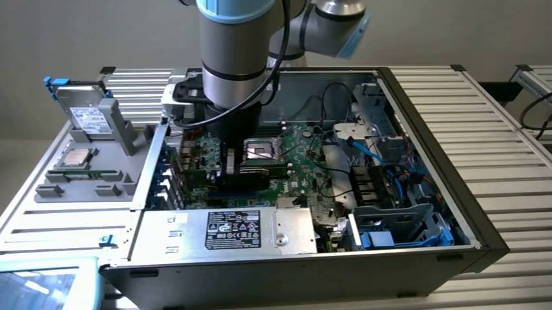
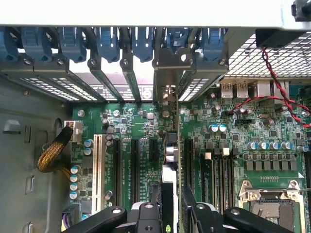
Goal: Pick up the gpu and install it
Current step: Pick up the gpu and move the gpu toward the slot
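A robot arm [image 1: 233, 58] reaches straight down into an open computer case [image 1: 431, 258] that lies on its side on a slatted metal table [image 1: 483, 123].

In the wrist view, the gripper [image 2: 172, 218] has the gpu [image 2: 171, 160] clamped between its black fingers [image 2: 146, 216]. The jaws are partly closed, one on each flat face of the card. The card is seen edge-on, standing upright over the motherboard [image 2: 136, 121]. It sits among the row of long black expansion slots [image 2: 116, 165], with the processor socket [image 2: 272, 204] off to one side. The card's metal bracket [image 2: 167, 73] stands at the case's rear wall, lined up with one of the openings below the row of blue clips [image 2: 107, 43].

The step in hand looks like the install itself: the card is picked up and already down inside the case, in line with a slot. Whether its bottom edge has entered the slot cannot be told, as the card hides that contact.

Seating it would call for a straight press toward the board. The card should be kept upright and the bracket flush against the rear opening, with no twist that could jam the edge connector. Red and black wires [image 2: 277, 92] lie well apart from the card, nearer the socket side.
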Motion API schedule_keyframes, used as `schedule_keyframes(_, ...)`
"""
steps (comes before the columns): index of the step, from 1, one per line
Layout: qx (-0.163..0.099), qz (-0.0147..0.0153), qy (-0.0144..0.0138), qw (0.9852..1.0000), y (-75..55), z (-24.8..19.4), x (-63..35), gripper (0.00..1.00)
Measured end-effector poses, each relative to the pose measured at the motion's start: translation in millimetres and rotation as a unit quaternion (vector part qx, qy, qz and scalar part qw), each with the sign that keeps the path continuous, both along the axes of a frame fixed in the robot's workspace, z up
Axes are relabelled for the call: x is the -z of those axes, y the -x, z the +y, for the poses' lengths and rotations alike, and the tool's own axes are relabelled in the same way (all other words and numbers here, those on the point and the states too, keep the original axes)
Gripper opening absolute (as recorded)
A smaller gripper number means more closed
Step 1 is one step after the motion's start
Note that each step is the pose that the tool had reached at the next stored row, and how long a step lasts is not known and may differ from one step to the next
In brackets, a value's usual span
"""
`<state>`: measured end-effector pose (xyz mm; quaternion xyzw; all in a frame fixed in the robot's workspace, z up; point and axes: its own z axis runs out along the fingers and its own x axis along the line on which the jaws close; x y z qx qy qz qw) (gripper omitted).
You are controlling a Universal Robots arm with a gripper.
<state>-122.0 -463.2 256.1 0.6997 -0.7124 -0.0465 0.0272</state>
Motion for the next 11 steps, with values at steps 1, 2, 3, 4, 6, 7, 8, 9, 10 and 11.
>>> schedule_keyframes(1, 0.000, 0.0000, 0.0001, 1.0000, 0.0, 0.0, 0.0, 0.28)
schedule_keyframes(2, 0.000, 0.0000, 0.0000, 1.0000, 0.1, 0.1, 0.1, 0.28)
schedule_keyframes(3, 0.000, 0.0000, -0.0001, 1.0000, 0.1, 0.1, 0.1, 0.28)
schedule_keyframes(4, 0.000, -0.0001, -0.0001, 1.0000, 0.1, 0.1, 0.2, 0.28)
schedule_keyframes(6, 0.000, 0.0000, -0.0001, 1.0000, 0.1, 0.1, -0.4, 0.28)
schedule_keyframes(7, 0.000, -0.0001, 0.0001, 1.0000, 0.1, 0.0, -1.4, 0.28)
schedule_keyframes(8, 0.000, -0.0001, 0.0003, 1.0000, 0.1, 0.1, -2.4, 0.28)
schedule_keyframes(9, 0.000, -0.0001, 0.0004, 1.0000, 0.1, 0.1, -2.6, 0.28)
schedule_keyframes(10, 0.000, -0.0001, 0.0004, 1.0000, 0.1, 0.1, -2.6, 0.28)
schedule_keyframes(11, 0.000, -0.0001, 0.0004, 1.0000, 0.1, 0.1, -2.6, 0.28)
